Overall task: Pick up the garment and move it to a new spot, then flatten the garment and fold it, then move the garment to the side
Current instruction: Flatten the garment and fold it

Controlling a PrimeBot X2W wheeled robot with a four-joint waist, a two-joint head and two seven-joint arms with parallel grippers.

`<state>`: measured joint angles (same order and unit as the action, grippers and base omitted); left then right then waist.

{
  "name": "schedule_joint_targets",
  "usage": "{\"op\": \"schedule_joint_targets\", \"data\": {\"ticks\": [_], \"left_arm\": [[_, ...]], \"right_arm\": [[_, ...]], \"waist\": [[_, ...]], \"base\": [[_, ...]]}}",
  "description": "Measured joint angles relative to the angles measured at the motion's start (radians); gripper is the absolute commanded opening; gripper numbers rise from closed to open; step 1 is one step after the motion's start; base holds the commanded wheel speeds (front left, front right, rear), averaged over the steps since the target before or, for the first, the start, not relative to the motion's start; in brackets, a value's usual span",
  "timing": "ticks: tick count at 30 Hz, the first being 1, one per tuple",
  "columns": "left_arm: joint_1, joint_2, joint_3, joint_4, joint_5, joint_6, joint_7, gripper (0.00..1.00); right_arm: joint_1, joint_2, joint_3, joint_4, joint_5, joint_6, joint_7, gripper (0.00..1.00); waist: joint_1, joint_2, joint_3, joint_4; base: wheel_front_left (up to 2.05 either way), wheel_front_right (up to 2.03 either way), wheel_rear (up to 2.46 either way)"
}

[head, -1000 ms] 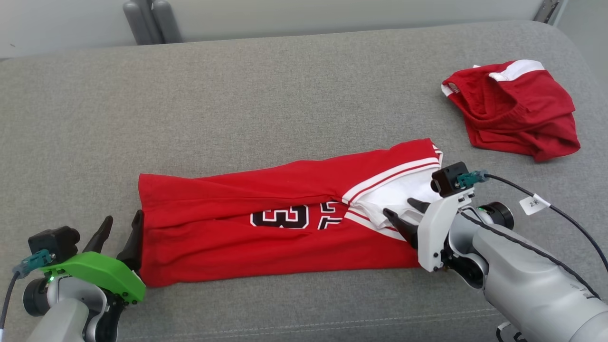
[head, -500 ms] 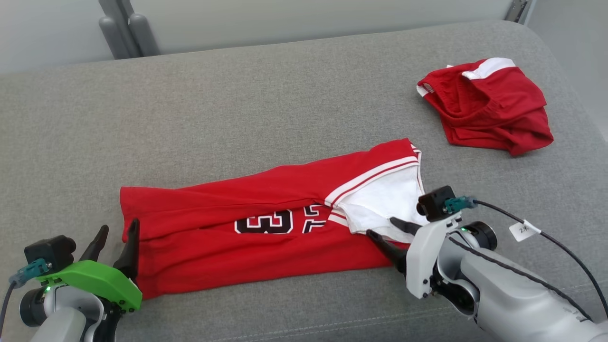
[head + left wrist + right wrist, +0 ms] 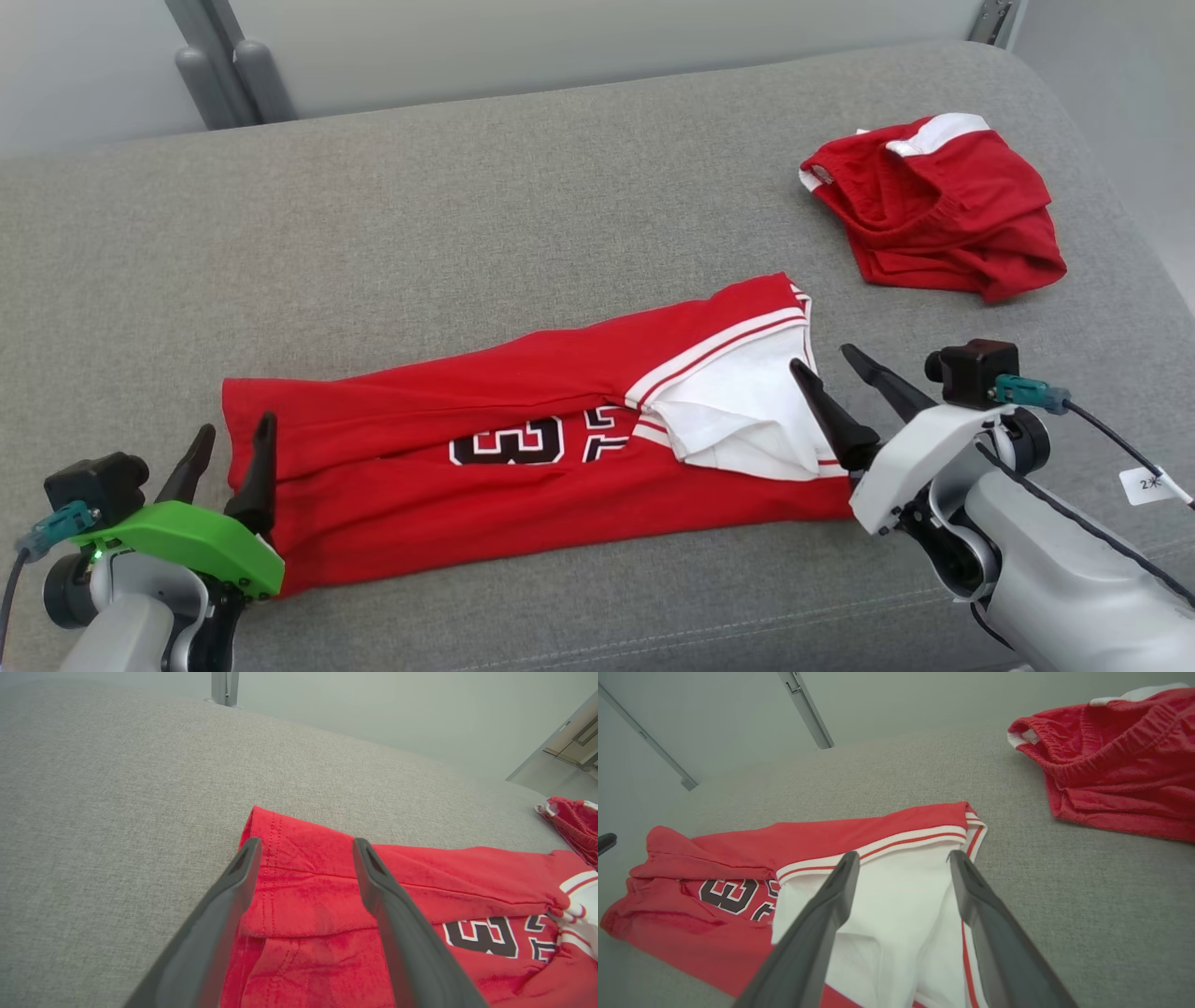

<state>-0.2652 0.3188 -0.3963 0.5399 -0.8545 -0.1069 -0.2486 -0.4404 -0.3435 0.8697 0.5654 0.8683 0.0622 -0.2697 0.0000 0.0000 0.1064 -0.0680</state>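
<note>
Red jersey (image 3: 523, 448) lies on grey cushion (image 3: 467, 233), folded into a strip with its long axis left–right between the grippers. Left gripper (image 3: 237, 426): at hem end, jaws wide, empty. Right gripper (image 3: 822, 357): at white-lined end, jaws wide, empty. Each arm is near its own end, so an end-to-end fold looks feasible. Print: "3" legible, next digit part-hidden. Cable tag (image 3: 1153, 483): "2" plus unclear mark.

The garment (image 3: 420, 504) is red with black numbers and a white inside. The other cloth (image 3: 934, 224) is red and white. The cushion (image 3: 467, 215) is grey. My left end effector (image 3: 235, 429) is green on top, my right end effector (image 3: 820, 359) white.
</note>
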Motion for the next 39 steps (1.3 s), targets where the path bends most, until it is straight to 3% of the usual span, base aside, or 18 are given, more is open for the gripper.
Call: {"op": "schedule_joint_targets", "data": {"ticks": [5, 9, 16, 25, 39], "left_arm": [[0.017, -0.012, 0.012, -0.032, 0.009, 0.009, 0.000, 1.00], [0.030, -0.019, 0.035, -0.064, 0.016, 0.017, 0.000, 1.00], [0.048, -0.022, 0.091, -0.134, 0.065, 0.033, -0.003, 1.00], [0.087, -0.032, 0.124, -0.196, 0.131, 0.059, -0.003, 1.00], [0.126, -0.057, 0.141, -0.260, 0.200, 0.076, -0.003, 1.00]], "right_arm": [[0.028, -0.012, -0.061, -0.047, 0.001, -0.022, 0.001, 1.00], [0.051, -0.031, -0.119, -0.077, -0.007, -0.066, 0.007, 1.00], [0.066, -0.048, -0.332, -0.214, -0.086, -0.154, 0.012, 1.00], [0.207, -0.035, -0.431, -0.271, -0.149, -0.171, 0.012, 1.00], [0.300, 0.000, -0.447, -0.317, -0.210, -0.171, 0.012, 1.00]], "waist": [[0.0000, 0.0000, -0.010, -0.003], [0.0000, 0.0000, -0.014, -0.004], [0.0000, 0.0000, -0.018, -0.006], [0.0000, 0.0000, -0.024, -0.004], [0.0000, 0.0000, -0.018, 0.008]], "base": [[0.00, 0.00, 0.00], [0.00, 0.00, 0.00], [0.00, 0.00, 0.00], [0.00, 0.00, 0.00], [0.00, 0.00, 0.00]]}}
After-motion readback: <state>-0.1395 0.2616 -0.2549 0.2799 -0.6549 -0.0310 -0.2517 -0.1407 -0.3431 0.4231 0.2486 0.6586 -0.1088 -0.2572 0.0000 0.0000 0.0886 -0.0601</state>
